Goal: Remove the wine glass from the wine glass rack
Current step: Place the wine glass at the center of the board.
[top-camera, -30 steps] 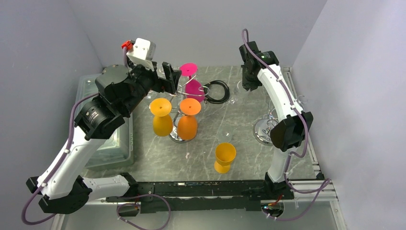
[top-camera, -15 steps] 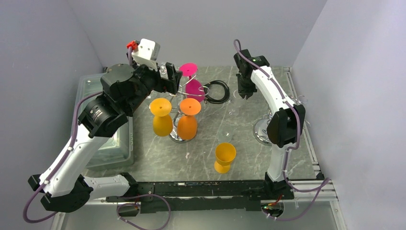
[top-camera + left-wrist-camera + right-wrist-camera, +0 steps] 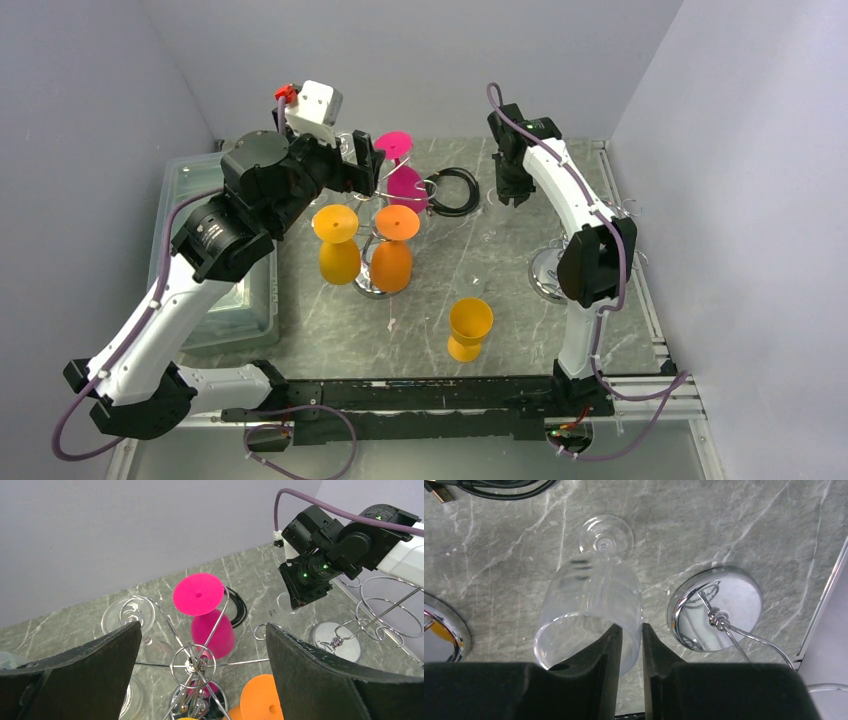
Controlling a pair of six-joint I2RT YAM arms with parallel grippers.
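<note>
The wine glass rack [image 3: 372, 285] stands mid-table, its wire hub [image 3: 192, 665] under my left gripper [image 3: 202, 627]. Upside down on its arms hang a pink glass [image 3: 405, 185], two orange glasses [image 3: 338, 255] and a clear one [image 3: 120, 617]. My left gripper [image 3: 365, 165] hovers above the rack, wide open and empty. A clear wine glass [image 3: 589, 595] stands upright on the table at the back right. My right gripper [image 3: 631, 627] is over its rim. One finger is inside the bowl and one outside, a narrow gap apart, so the gripper is open.
A second, empty chrome stand [image 3: 548, 275] is right of the clear glass. Near the front an orange glass [image 3: 470, 325] stands upright. A black cable coil [image 3: 455, 190] lies at the back, and a clear plastic bin [image 3: 180, 180] fills the left side.
My left arm has barely moved over the rack. The right arm came down with the clear glass, and its fingers have now parted a little.
</note>
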